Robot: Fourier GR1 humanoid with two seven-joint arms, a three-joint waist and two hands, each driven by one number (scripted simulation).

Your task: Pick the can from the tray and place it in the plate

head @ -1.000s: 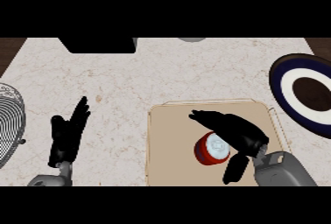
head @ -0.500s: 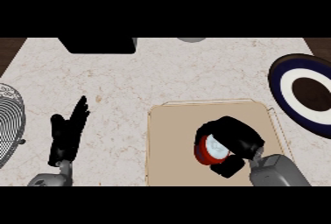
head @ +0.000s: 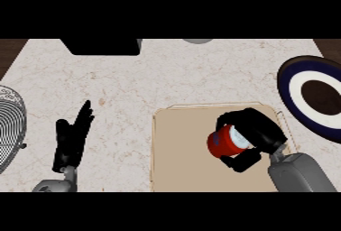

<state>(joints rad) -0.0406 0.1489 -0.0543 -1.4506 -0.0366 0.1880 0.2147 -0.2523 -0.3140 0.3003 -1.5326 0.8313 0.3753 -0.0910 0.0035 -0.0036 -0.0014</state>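
Observation:
A red can [head: 223,142] with a pale top is held tilted over the beige tray [head: 183,153] at the lower right of the counter. My right hand [head: 256,131] is curled round the can from its right side, fingers over the far side and thumb below it. The dark blue and white plate [head: 313,97] lies at the counter's right edge, apart from the tray. My left hand [head: 72,137] rests open, fingers pointing up, at the lower left.
A white ribbed dish [head: 8,124] shows at the left edge. A black box [head: 103,46] stands at the back left and a grey round object [head: 198,41] at the back middle.
My right hand's fingers have closed round the red can, from spread over it to curled on it. The left hand has stayed still.

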